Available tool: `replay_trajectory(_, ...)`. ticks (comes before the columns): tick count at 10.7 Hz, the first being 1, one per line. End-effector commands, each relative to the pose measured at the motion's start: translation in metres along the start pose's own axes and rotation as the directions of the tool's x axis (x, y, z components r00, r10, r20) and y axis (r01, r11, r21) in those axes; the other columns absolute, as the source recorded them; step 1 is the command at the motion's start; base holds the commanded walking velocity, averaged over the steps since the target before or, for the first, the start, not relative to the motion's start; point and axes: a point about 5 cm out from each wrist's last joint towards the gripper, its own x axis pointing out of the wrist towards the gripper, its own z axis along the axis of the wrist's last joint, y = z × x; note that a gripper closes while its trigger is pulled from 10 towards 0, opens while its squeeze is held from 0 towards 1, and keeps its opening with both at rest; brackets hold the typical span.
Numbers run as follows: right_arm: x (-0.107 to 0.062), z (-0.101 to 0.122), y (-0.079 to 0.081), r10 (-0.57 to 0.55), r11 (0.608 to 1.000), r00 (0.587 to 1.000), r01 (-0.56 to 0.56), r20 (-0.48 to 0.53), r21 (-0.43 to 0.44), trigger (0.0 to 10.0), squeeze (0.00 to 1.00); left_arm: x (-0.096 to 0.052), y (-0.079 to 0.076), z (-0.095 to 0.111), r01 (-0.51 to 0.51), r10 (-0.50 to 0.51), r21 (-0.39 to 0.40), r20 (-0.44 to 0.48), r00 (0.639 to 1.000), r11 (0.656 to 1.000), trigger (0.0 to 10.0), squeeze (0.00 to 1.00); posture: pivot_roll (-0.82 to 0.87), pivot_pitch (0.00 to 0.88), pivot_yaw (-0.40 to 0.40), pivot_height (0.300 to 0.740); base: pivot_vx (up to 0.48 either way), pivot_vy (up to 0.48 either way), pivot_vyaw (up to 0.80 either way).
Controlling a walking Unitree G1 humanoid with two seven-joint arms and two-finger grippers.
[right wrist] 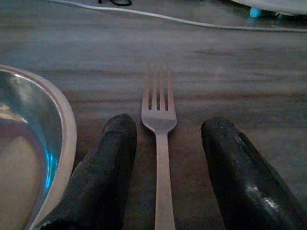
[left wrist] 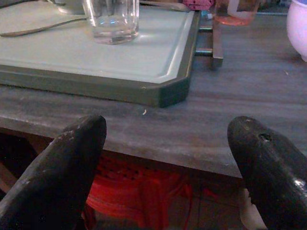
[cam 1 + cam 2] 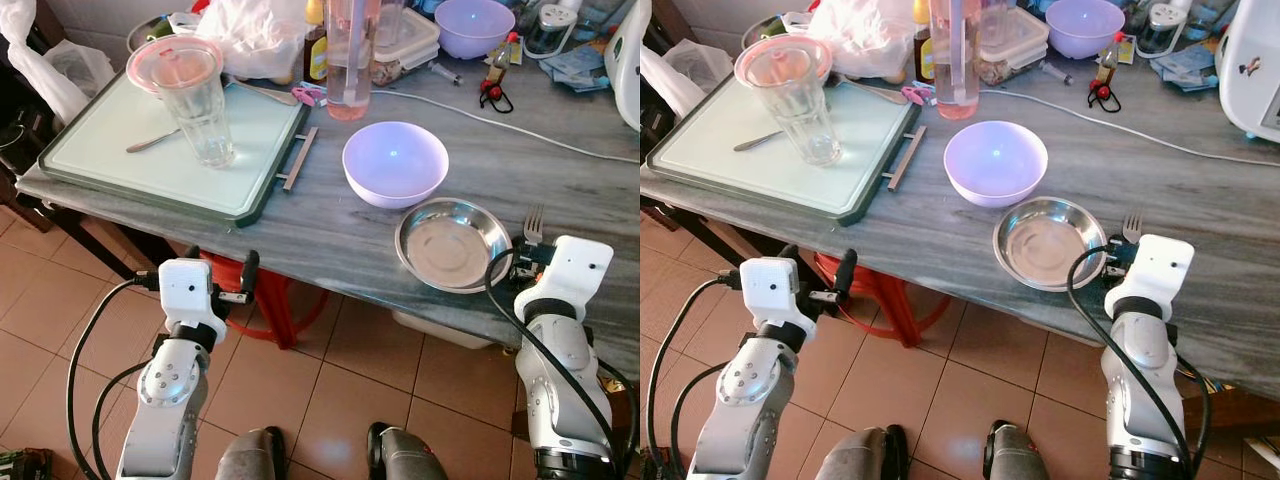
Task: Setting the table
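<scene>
Taking the steel plate (image 3: 452, 243) as my landmark: far to its left my left fingers (image 2: 158, 167) hang spread and empty in front of the tabletop (image 3: 330, 235) edge, pointed at the green-rimmed tray (image 3: 150, 185) that carries a tall glass (image 3: 200, 105) and a spoon (image 3: 152, 141). If that arm moves carelessly it could catch the tabletop's edge or shove the tray, and the tall glass looks easy to tip. Just behind the plate, a little to its left, sits the lilac bowl (image 3: 395, 162), close enough that a sliding plate would knock it. Just right of the plate lies the fork (image 1: 159, 143), flat on the tabletop, tines pointing away from me; my right fingers (image 1: 165, 172) stand apart on either side of its handle, not pinching it as far as I can judge. The risks here: my right hand's left pad (image 1: 103, 158) sits right beside the plate's rim, so drawing back at a slant could nudge the plate, and the fork lies near the tabletop's front edge, so dragging it toward me could send it to the floor. The white cable (image 3: 520, 128) runs well behind the plate. I can read no brand, label or writing anywhere; the bottles at the back are too small to make out.
</scene>
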Motion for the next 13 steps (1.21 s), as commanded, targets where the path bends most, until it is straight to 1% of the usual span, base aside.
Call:
replay_trajectory(1, -0.004, 0.005, 0.002, 0.026, 1.000, 0.999, -0.026, 0.042, -0.002, 10.0, 0.00, -0.002, 0.000, -0.003, -0.003, 0.003, -0.011, -0.010, 1.000, 1.000, 10.0, 0.00, 0.01, 0.146, 0.079, 0.740, 0.000, 0.000, 0.00)
replay_trajectory(3, -0.004, 0.012, 0.006, 0.056, 0.998, 0.995, -0.055, 0.084, -0.006, 10.0, 0.00, -0.002, -0.001, -0.005, -0.018, 0.018, -0.004, -0.022, 1.000, 1.000, 10.0, 0.00, 0.01, 0.136, 0.075, 0.740, 0.000, 0.000, 0.00)
replay_trajectory(4, -0.005, 0.016, 0.009, 0.072, 0.997, 0.992, -0.069, 0.107, -0.028, 10.0, 0.00, -0.002, -0.002, -0.005, -0.022, 0.022, -0.002, -0.026, 0.999, 1.000, 10.0, 0.00, 0.01, 0.133, 0.076, 0.740, 0.000, 0.000, 0.00)
replay_trajectory(5, -0.007, 0.019, 0.011, 0.089, 0.996, 0.988, -0.085, 0.127, -0.031, 10.0, 0.00, -0.003, -0.002, -0.006, -0.023, 0.023, -0.001, -0.028, 0.999, 1.000, 10.0, 0.00, 0.01, 0.131, 0.074, 0.740, 0.000, 0.000, 0.00)
replay_trajectory(7, -0.008, 0.019, 0.014, 0.089, 0.996, 0.988, -0.085, 0.130, -0.032, 10.0, 0.00, -0.002, -0.001, -0.005, -0.030, 0.030, -0.004, -0.028, 0.999, 1.000, 10.0, 0.00, 0.01, 0.121, 0.072, 0.740, 0.000, 0.000, 0.00)
replay_trajectory(9, -0.011, 0.021, 0.013, 0.084, 0.996, 0.988, -0.080, 0.133, -0.037, 10.0, 0.00, -0.001, -0.002, -0.005, -0.032, 0.031, -0.006, -0.027, 0.999, 0.999, 10.0, 0.00, 0.01, 0.113, 0.069, 0.740, 0.000, 0.000, 0.00)
replay_trajectory(13, -0.011, 0.022, 0.017, 0.089, 0.996, 0.986, -0.085, 0.140, -0.035, 10.0, 0.00, 0.000, -0.004, -0.007, -0.029, 0.029, -0.011, -0.032, 0.999, 1.000, 10.0, 0.00, 0.00, 0.095, 0.070, 0.740, -0.281, 0.000, 0.00)
